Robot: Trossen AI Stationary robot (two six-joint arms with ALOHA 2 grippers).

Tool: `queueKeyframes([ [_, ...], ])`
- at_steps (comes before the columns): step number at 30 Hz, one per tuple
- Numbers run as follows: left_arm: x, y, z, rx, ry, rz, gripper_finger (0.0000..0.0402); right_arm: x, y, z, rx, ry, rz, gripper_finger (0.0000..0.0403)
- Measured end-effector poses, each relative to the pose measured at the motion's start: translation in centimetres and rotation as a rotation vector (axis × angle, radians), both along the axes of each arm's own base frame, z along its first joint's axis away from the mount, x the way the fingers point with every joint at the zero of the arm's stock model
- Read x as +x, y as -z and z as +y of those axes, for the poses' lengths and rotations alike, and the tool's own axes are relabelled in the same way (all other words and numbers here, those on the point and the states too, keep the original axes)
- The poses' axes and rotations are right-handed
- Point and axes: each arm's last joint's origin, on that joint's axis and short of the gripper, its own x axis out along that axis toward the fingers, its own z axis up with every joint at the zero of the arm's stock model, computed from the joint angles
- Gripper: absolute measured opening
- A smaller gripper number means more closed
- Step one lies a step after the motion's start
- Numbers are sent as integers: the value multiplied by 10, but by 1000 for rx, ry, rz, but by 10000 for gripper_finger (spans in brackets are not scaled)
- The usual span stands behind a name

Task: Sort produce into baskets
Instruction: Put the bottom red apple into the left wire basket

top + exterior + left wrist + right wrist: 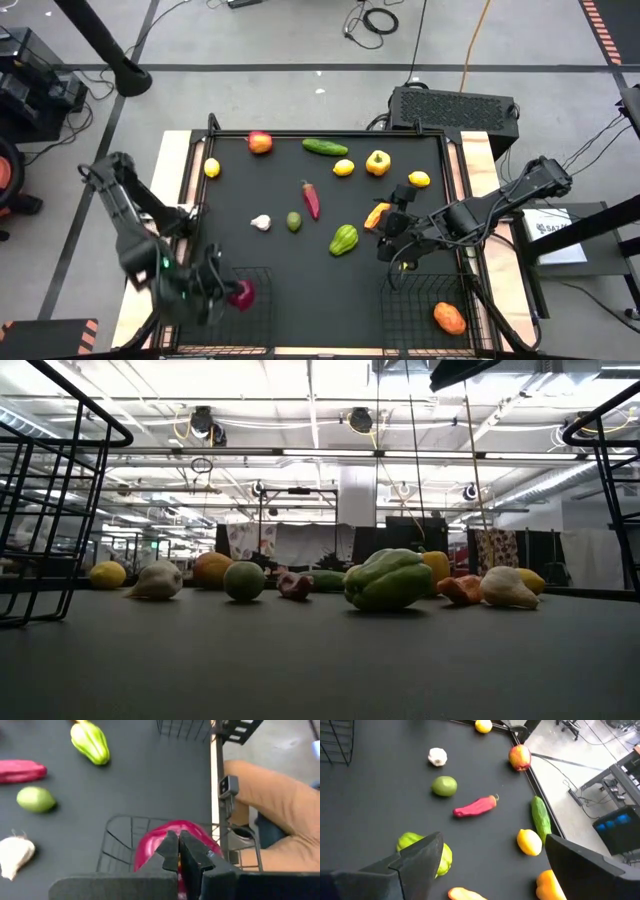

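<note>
While the right gripper (490, 865) hung with jaws apart over the green pepper (343, 240) — left gripper (178, 851) pinched around the purple onion (242, 293) — that pepper looked light, waxy, best grasped across its ribbed middle.

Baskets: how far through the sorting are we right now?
Early. Done: one orange piece lies in the right basket. In hand: a purple onion, held by the left gripper, while the right gripper hangs open above the table. Left: about ten pieces, among them the apple, cucumber, chili and green pepper.
</note>
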Motion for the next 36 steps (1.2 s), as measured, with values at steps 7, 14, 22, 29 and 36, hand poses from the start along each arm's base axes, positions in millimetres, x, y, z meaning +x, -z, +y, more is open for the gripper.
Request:
queueKeyframes([
  [7, -11, 34, -32, 40, -82, 98, 4, 2, -2, -1, -5, -7, -15, 341],
  [14, -35, 56, -50, 77, -149, 177, 11, 3, -2, -1, -6, -10, -18, 341],
  [22, -57, 82, -64, 110, -144, 224, 13, 3, -2, 0, 8, -24, -11, 341],
  [29, -66, 106, -58, 148, -234, 372, 16, 3, -2, 0, 10, -25, -10, 341],
  [36, -71, 110, -46, 150, -438, 405, 73, 3, -2, 0, 11, -23, -11, 341],
])
